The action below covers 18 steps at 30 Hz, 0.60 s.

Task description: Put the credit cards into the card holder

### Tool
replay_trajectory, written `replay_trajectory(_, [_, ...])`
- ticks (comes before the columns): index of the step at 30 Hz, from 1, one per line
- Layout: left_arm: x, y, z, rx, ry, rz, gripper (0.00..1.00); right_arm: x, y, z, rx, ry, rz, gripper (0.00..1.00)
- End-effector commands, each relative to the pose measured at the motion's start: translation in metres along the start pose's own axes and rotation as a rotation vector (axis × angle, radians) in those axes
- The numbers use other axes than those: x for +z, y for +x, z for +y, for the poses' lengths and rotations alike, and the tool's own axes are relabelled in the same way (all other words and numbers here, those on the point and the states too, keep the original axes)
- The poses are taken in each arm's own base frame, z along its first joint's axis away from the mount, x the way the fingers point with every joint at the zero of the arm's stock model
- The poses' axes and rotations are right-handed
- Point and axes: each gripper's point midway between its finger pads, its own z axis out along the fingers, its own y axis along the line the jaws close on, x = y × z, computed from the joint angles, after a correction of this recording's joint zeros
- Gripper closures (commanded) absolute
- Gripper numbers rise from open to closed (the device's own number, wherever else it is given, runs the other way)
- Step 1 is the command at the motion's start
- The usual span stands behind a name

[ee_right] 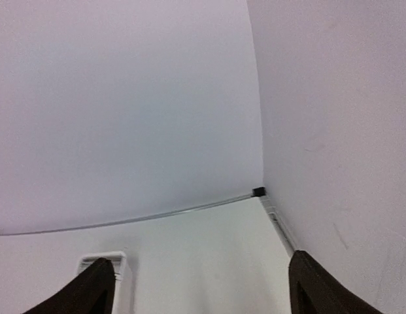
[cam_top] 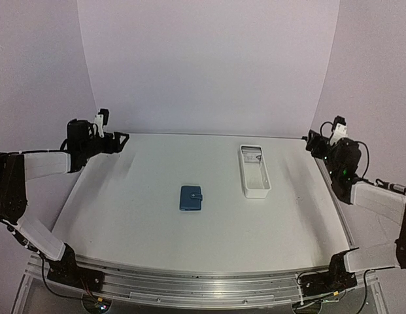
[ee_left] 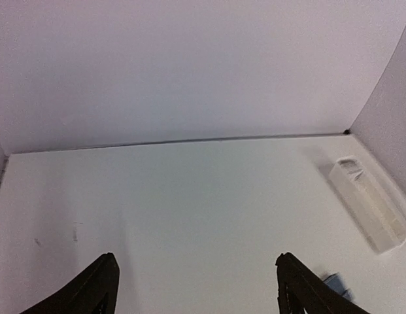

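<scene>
The card holder (cam_top: 190, 197), a small dark-blue closed case with a snap tab on its right edge, lies flat at mid-table. A sliver of it shows beside the right finger in the left wrist view (ee_left: 335, 282). The credit cards do not show plainly; a faint dark mark at the far end of the long white tray (cam_top: 255, 171) may be them. My left gripper (cam_top: 121, 139) hangs open over the far left of the table, well away from the case (ee_left: 196, 261). My right gripper (cam_top: 308, 140) hangs open at the far right, past the tray (ee_right: 201, 260).
The white tray lies lengthwise right of centre (ee_left: 371, 212); its far corner shows in the right wrist view (ee_right: 103, 260). Pale walls close the table at the back and sides, meeting at the back right corner (ee_right: 258, 191). The arm bases sit on a metal rail (cam_top: 196, 284) at the near edge.
</scene>
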Motion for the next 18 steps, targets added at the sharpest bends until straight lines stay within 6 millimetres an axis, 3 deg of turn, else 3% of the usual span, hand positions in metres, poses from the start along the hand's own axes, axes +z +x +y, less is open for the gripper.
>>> replay_trajectory(1, [-0.006,0.035,-0.058,-0.47,0.206,0.375,0.23,0.013,0.007,0.057,0.112,-0.194,0.319,0.24])
replay_trajectory(2, [-0.004,0.038,-0.072,-0.537,0.219,0.432,0.24,0.018,0.001,0.072,0.139,-0.199,0.364,0.28])
replay_trajectory(4, [-0.001,0.048,-0.106,-0.553,0.25,0.533,0.24,0.02,0.011,0.103,0.134,-0.189,0.478,0.3])
replay_trajectory(6, [0.001,0.057,-0.139,-0.531,0.297,0.597,0.23,0.017,0.014,0.156,0.106,-0.233,0.524,0.3])
replay_trajectory(8, [0.006,0.074,-0.155,-0.558,0.316,0.664,0.23,0.009,0.023,0.205,0.138,-0.294,0.587,0.31])
replay_trajectory(10, [0.012,0.097,-0.163,-0.598,0.31,0.742,0.23,0.003,0.053,0.242,0.2,-0.328,0.693,0.35])
replay_trajectory(14, [0.027,0.118,-0.179,-0.602,0.337,0.82,0.25,-0.026,0.121,0.322,0.203,-0.419,0.894,0.39])
replay_trajectory(18, [0.048,0.132,-0.192,-0.57,0.353,0.819,0.29,-0.048,0.192,0.366,0.204,-0.447,1.093,0.42])
